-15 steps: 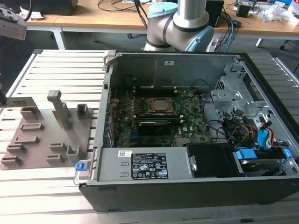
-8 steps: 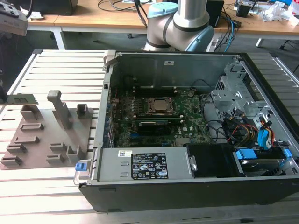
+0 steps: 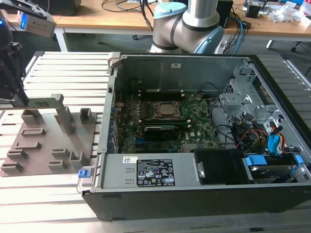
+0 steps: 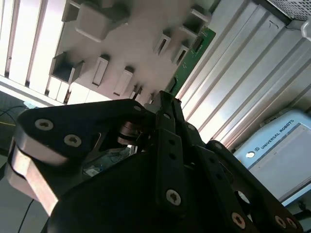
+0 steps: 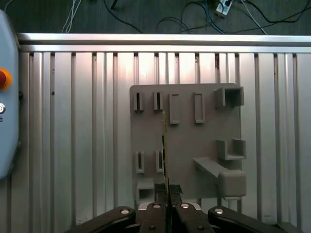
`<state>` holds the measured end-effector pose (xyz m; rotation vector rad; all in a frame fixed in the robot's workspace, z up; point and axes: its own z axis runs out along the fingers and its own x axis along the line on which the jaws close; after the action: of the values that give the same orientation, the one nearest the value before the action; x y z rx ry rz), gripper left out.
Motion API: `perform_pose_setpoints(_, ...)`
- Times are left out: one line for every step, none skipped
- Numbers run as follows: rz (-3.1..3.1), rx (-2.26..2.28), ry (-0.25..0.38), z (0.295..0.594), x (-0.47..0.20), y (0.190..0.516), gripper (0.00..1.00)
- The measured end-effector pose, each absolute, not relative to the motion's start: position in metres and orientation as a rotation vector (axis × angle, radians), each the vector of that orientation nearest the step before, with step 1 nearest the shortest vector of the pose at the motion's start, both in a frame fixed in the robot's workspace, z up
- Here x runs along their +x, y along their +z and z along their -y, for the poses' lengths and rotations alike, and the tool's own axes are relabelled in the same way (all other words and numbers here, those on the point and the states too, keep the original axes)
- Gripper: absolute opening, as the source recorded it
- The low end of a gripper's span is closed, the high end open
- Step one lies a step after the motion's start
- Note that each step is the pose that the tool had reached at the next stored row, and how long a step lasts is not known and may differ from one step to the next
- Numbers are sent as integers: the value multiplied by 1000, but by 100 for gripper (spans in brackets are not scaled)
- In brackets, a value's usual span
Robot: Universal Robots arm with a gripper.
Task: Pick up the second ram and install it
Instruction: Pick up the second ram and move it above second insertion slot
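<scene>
The pincer is closed narrowly on the second ram's middle: light, stiff, fragile, best held by its edges.

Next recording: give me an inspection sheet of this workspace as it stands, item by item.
Surface: ribbed metal table carrying a grey fixture plate and an open computer case.
Job's things: second ram, a green stick held at its middle over the fixture plate; it is clear of its slot.
Clutter: pale box with a red button at the table's edge.
Grippers: gripper shut on the second ram.
Cables: coloured wires inside the case; loose leads on the floor.
Surroundings: wooden desk behind the arm.
</scene>
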<state>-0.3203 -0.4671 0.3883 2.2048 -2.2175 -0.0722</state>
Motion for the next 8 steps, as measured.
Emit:
perform_pose_setpoints(2218, 2205, -72, 467, -313, 388, 14)
perform_pose_setpoints(2218, 2205, -72, 467, -306, 388, 14)
perform_pose_setpoints(2218, 2205, -72, 467, -300, 388, 14)
perform_pose_setpoints(2217, 2205, -72, 467, -292, 388, 14)
perform_pose_setpoints(2218, 2205, -72, 467, -286, 388, 14)
perform_pose_setpoints(2218, 2205, -72, 467, -282, 388, 14)
perform_pose_setpoints(2218, 2205, -72, 467, -275, 388, 14)
perform_pose_setpoints(2217, 2205, -72, 467, -270, 388, 14)
